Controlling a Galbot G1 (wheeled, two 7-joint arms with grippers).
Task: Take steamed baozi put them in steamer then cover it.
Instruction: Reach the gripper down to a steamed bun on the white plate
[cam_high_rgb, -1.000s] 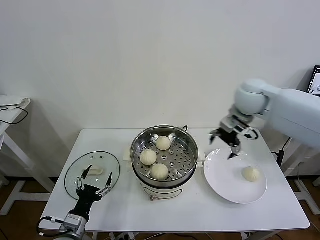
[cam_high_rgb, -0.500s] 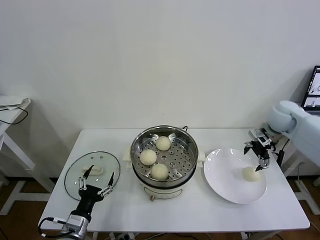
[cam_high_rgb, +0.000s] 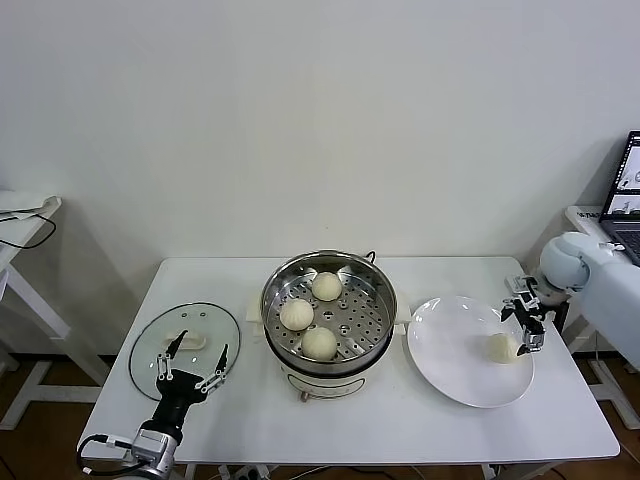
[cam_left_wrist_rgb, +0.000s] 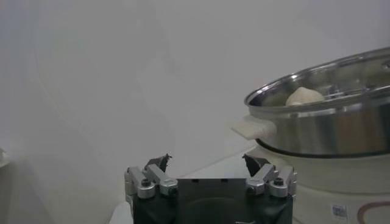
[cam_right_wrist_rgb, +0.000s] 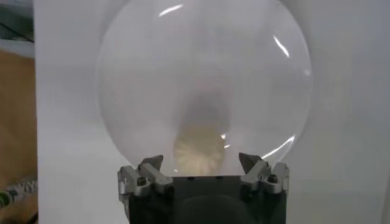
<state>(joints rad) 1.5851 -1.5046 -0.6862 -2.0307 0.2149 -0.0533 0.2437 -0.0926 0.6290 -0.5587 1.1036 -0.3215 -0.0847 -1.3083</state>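
Steel steamer (cam_high_rgb: 329, 305) holds three baozi (cam_high_rgb: 318, 343); the fourth baozi (cam_high_rgb: 501, 347) sits pleats-up on the plate (cam_high_rgb: 450, 360) under the released right gripper (cam_high_rgb: 527, 322); left gripper (cam_high_rgb: 190, 367) released by the flat-lying cover (cam_high_rgb: 150, 345)

Plain white room, white furniture

A white counter (cam_high_rgb: 400, 420) stands against a bare white wall (cam_high_rgb: 320, 120). A smaller white side table (cam_high_rgb: 20, 225) stands at the left; a laptop (cam_high_rgb: 627, 190) sits at the right edge. Brown floor (cam_high_rgb: 50, 385) shows beneath.

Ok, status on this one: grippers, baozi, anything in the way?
Right gripper open, poised at last baozi on plate. Left gripper open, parked near the cover. Three baozi in steamer. Nothing blocking.
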